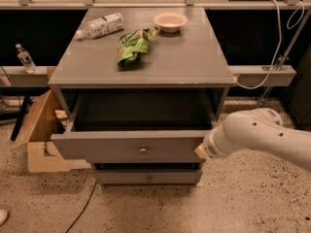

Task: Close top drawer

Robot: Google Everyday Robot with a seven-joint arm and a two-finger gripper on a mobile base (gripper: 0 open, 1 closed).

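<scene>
The top drawer [131,147] is a wide grey drawer pulled well out of the grey cabinet, and its inside looks dark and empty. Its small round metal knob [143,150] sits at the centre of the flat front. My white arm [257,135] comes in from the right, and its end sits against the right end of the drawer front. The gripper [201,151] is at that spot, partly visible at the arm's end. A lower grey drawer [148,177] with the same knob is shut below.
On the cabinet top [194,62] lie a plastic bottle [100,25], a green chip bag [132,46] and a white bowl [170,21]. An open cardboard box [41,135] stands on the floor at the left. A cable [82,208] runs across the speckled floor.
</scene>
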